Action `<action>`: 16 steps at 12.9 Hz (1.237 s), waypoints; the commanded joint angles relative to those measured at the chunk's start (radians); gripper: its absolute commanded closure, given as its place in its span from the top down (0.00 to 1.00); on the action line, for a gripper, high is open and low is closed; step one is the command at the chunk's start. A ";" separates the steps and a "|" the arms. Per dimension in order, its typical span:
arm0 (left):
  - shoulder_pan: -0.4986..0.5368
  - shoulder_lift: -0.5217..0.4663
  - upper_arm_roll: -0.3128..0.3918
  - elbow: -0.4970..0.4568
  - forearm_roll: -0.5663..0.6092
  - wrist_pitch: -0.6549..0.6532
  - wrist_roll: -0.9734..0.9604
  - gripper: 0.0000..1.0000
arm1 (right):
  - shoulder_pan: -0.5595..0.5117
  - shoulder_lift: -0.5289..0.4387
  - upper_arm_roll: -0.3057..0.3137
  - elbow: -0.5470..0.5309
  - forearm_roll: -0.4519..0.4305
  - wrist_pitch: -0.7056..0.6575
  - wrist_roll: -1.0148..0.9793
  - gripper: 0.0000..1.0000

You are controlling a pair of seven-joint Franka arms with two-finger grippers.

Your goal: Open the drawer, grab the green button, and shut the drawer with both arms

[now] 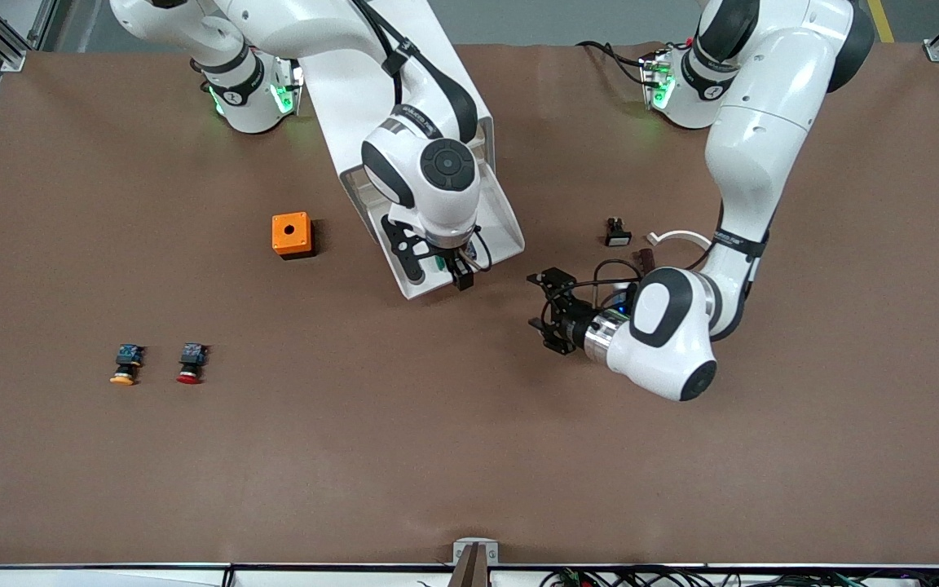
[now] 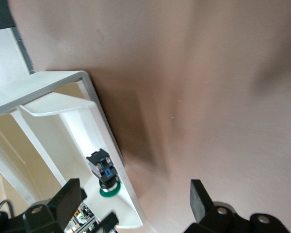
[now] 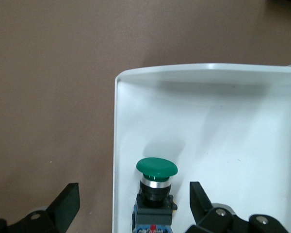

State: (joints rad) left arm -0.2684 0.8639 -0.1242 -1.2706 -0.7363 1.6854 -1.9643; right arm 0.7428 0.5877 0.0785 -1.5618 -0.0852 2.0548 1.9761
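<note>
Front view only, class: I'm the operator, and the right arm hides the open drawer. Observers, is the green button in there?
Observer: Yes. The right wrist view shows the green button lying on its side in the drawer, close to one wall.
Operator: Has the right gripper gripped it?
Observer: No. The right gripper hangs open above it, not touching.
Operator: And the left gripper?
Observer: Its wrist view shows the left gripper open and empty, over the table beside the drawer's corner.
</note>
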 commanded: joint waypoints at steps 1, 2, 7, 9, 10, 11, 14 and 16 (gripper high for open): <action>0.067 -0.029 -0.006 0.010 0.026 -0.016 0.115 1.00 | 0.027 0.032 -0.011 0.029 -0.031 0.004 0.064 1.00; 0.084 -0.037 -0.008 0.010 0.026 -0.016 0.190 1.00 | 0.027 0.037 -0.011 0.029 -0.031 0.004 0.087 1.00; 0.144 -0.109 -0.014 0.010 0.113 -0.050 0.489 1.00 | 0.050 0.037 -0.009 0.031 -0.022 0.002 0.157 1.00; 0.155 -0.120 -0.011 0.010 0.156 -0.084 0.559 1.00 | 0.066 0.038 -0.009 0.034 -0.024 0.004 0.176 1.00; 0.165 -0.126 -0.012 0.010 0.181 -0.102 0.615 1.00 | 0.067 0.037 -0.009 0.034 -0.021 0.004 0.181 1.00; 0.164 -0.135 -0.014 0.010 0.201 -0.145 0.677 1.00 | 0.070 0.038 -0.009 0.035 -0.021 0.004 0.196 1.00; 0.146 -0.204 -0.020 0.005 0.360 -0.177 0.774 1.00 | 0.081 0.038 -0.009 0.036 -0.022 0.004 0.201 1.00; 0.108 -0.217 -0.020 0.005 0.408 -0.177 0.774 1.00 | 0.081 0.038 -0.009 0.036 -0.024 0.004 0.199 1.00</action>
State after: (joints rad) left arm -0.1262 0.6821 -0.1444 -1.2446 -0.3808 1.5152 -1.2072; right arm 0.8119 0.6151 0.0777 -1.5486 -0.0967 2.0668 2.1516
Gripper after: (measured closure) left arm 0.000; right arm 0.000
